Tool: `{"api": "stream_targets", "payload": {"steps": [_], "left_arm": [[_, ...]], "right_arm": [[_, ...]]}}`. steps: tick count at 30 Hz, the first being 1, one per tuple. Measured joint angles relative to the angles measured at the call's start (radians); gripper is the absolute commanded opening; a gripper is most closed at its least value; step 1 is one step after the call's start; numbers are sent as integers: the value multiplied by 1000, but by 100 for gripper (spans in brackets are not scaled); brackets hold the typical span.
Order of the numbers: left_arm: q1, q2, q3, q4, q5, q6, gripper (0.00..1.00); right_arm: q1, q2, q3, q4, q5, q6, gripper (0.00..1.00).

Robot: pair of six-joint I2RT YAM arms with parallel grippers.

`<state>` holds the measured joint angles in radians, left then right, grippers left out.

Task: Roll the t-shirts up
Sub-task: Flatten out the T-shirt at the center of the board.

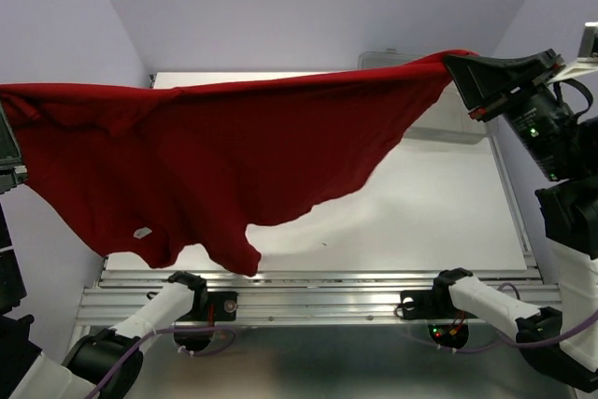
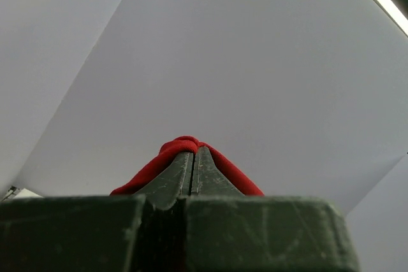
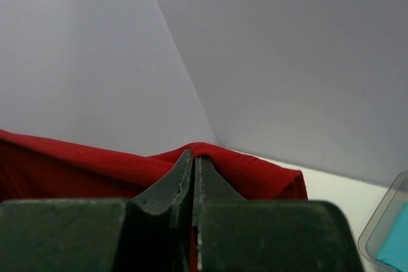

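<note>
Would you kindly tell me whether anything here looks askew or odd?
The dark red t-shirt hangs lopsided in the air: pinched between the left fingers and the right fingers, it droops deep on the left and tapers thin toward the right. No damage shows.

No legible text, brand or number in any view.
Only candidate: a small pale tag on the dark red cloth t-shirt, near the low-hanging left part in the top view. It's too small to make out any lettering.
</note>
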<state>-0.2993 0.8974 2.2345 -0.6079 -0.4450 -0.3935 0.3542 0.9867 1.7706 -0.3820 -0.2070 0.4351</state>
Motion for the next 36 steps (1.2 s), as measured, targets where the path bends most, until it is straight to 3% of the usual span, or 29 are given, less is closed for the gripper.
{"api": "stream_targets", "payload": {"steps": [9,18,23,28,36], "left_arm": [[0,0,-51,30,-3,28,0],[0,3,-371,49,-150,55,0],[0,58,-618,59,-197,55,0],[31,230,-789,107,-167,55,0],[224,618,-847,193,-12,50,0]], "right_arm": [[0,-8,31,-4,65,-45,1],[0,165,-93,5,103,-101,1],[-1,408,-180,36,82,-131,1],[-1,676,-191,77,47,-146,1],[-1,1111,101,105,11,-181,1]]}}
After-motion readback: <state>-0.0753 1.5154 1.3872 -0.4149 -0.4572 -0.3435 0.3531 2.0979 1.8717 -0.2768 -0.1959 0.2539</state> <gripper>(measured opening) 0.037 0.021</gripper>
